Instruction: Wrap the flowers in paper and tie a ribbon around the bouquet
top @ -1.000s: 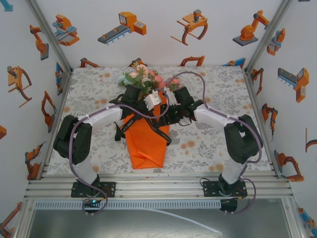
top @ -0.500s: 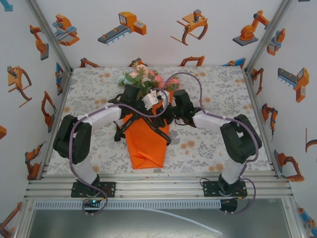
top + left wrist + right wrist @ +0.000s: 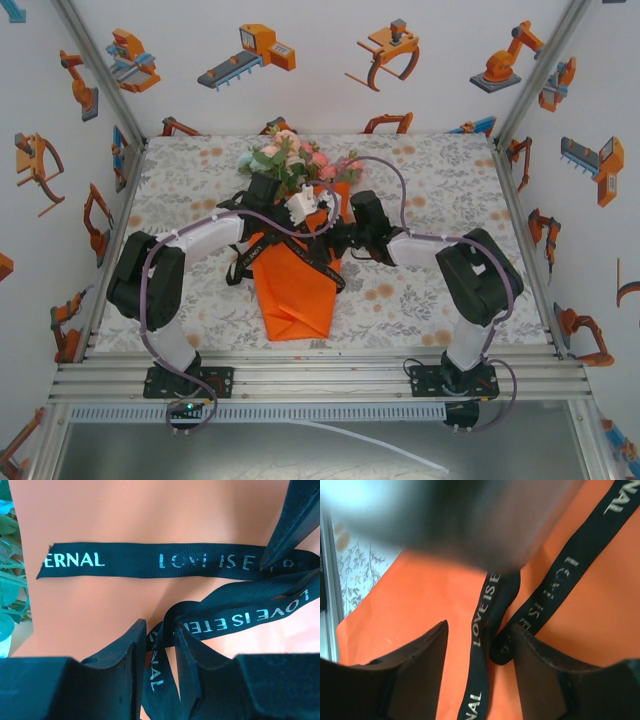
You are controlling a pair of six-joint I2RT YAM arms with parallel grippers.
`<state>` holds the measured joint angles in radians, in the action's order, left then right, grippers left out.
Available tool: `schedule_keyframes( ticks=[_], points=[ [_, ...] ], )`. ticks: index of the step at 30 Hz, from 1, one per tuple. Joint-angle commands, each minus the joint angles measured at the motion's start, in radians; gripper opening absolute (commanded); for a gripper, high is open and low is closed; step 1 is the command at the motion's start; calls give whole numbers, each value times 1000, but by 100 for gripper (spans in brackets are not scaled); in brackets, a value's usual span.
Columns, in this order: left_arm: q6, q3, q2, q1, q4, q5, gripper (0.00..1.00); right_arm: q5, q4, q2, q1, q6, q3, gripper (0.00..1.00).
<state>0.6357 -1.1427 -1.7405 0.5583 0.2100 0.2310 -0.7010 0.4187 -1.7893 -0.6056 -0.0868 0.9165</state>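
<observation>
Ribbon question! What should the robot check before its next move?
1. Flowers inside the paper: ok, blooms top the orange cone.
2. Ribbon over the paper: ok, it lies across it.
3. Right tool open: ok, two strands pass between its spread fingers.
4. Left tool gripping ribbon: cannot tell; a strand runs between its fingers.
5. Bow tied: not ok, strands lie loose and one end lies free.
</observation>
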Motion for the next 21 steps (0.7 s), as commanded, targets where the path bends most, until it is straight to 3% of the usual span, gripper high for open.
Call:
schedule_keyframes(
  ticks=[1,7,17,21],
  points=[
    [-23,-4,37,-11,-83,73,32,-46,6,1,-9,-44,-65,53],
    [-38,1,47,-18,-90,91,32,-90,93,-34,3,-100,-66,47],
    [-77,29,78,-53,-132,156,32,-57,171,-52,1,-141,-135,42],
    [-94,22,70,-56,-145,162,32,-42,202,-56,-8,-180,-139,29]
  ],
)
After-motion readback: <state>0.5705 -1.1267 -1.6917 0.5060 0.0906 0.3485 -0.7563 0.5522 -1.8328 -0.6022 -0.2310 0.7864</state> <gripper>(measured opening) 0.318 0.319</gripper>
